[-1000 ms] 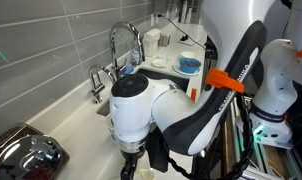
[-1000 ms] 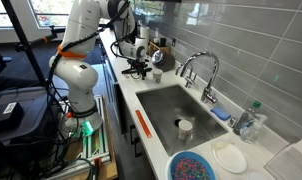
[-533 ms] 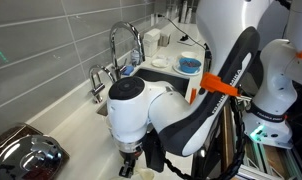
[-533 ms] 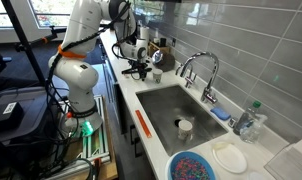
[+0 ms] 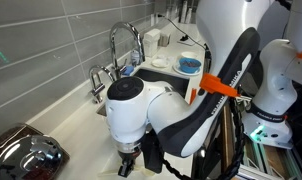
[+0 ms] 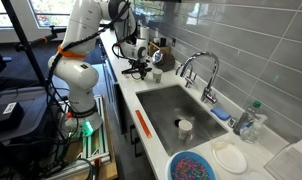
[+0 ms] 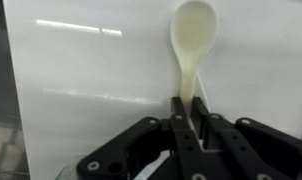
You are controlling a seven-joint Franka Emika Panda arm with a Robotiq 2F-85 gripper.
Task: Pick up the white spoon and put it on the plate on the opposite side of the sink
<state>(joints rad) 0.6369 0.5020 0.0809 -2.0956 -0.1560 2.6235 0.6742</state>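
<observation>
Jaws nearly together, pinching the short handle of the white spoon. The gripper has it, bowl jutting straight ahead over pale benchtop. The handle's end is hidden between the fingers, and whether the spoon touches the bench is unclear. Beyond the sink, the plate lies at the bench's opposite end, well apart.

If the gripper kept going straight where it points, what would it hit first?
Most likely the pale countertop. The gripper is shut on the white spoon, and only that surface shows beyond them; how near it is, I cannot tell.
</observation>
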